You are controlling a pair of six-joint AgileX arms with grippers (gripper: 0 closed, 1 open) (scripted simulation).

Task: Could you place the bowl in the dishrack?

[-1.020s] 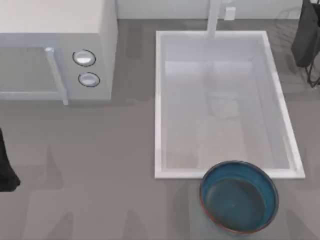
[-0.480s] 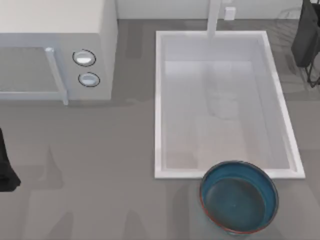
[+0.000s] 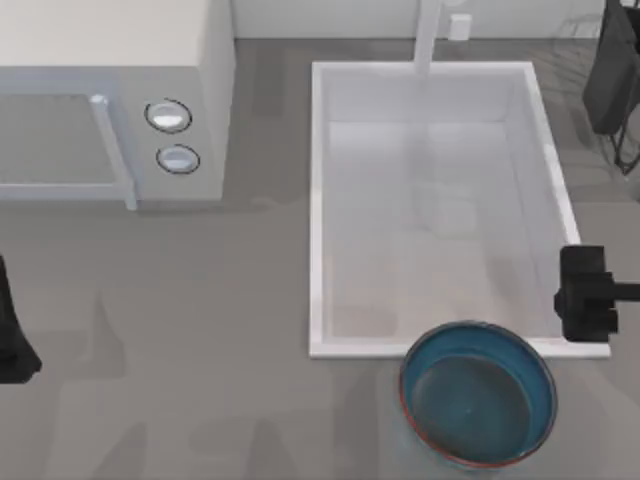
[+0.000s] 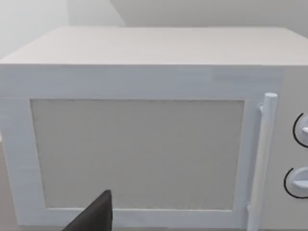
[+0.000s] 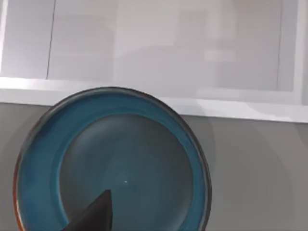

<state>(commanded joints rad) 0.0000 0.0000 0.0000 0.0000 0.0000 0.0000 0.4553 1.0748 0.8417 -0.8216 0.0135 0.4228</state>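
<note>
The bowl [image 3: 478,393], blue-teal inside with a reddish-brown rim, stands upright on the grey counter just in front of the sink's near edge. In the right wrist view the bowl [image 5: 110,166] lies directly below the camera. My right gripper [image 3: 585,293] hovers over the sink's near right corner, just behind and to the right of the bowl and apart from it. Thin wires of the dishrack [image 3: 627,150] show at the far right edge, behind the sink. My left gripper [image 3: 10,345] stays parked at the left edge.
The white sink basin [image 3: 316,200] takes up the middle right, with a faucet [image 3: 428,35] at its back. A white microwave [image 3: 110,100] stands at the back left and faces the left wrist camera [image 4: 144,144]. A dark shape [image 3: 612,70] stands by the rack wires.
My right gripper has come into the top view from the right edge and now hangs over the sink's near right corner. The bowl and the left arm have not moved.
</note>
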